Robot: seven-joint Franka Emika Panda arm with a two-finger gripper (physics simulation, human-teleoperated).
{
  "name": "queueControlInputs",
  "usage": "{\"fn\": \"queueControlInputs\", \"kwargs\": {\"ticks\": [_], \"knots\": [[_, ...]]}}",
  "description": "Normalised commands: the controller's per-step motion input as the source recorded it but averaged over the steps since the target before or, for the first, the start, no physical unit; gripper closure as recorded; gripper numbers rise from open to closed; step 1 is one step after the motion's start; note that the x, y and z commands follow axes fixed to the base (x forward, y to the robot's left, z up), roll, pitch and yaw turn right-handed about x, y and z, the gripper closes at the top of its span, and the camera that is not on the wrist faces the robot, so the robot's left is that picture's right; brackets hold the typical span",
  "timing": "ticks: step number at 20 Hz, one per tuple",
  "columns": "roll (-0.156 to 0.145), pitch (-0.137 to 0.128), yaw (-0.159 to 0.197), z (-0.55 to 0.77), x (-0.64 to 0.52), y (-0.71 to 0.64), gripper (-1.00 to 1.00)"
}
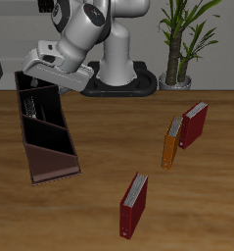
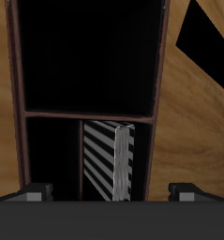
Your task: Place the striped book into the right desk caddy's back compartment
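The striped book [image 2: 108,161], grey with black and white stripes, stands on edge inside the desk caddy [image 1: 52,168]. It sits in a narrow slot at the caddy's far end, just behind the straight cross divider [image 2: 85,114]. My gripper [image 2: 112,194] hovers directly above the book, open. Its fingertips [image 2: 34,194] are spread wide on either side and touch nothing. In the exterior view my gripper [image 1: 38,82] is over the caddy's back end but does not hide the book.
Two plain dark red books stand on the table, one near the front edge [image 1: 134,204] and one farther back [image 1: 194,124]. An orange book [image 1: 172,142] stands beside the farther one. A potted plant [image 1: 182,39] is behind the table.
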Motion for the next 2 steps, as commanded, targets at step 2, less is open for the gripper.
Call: {"fn": "queueControlInputs", "kwargs": {"ticks": [2], "knots": [[0.044,-0.020,-0.009,0.14,-0.02,0.22,-1.00]]}}
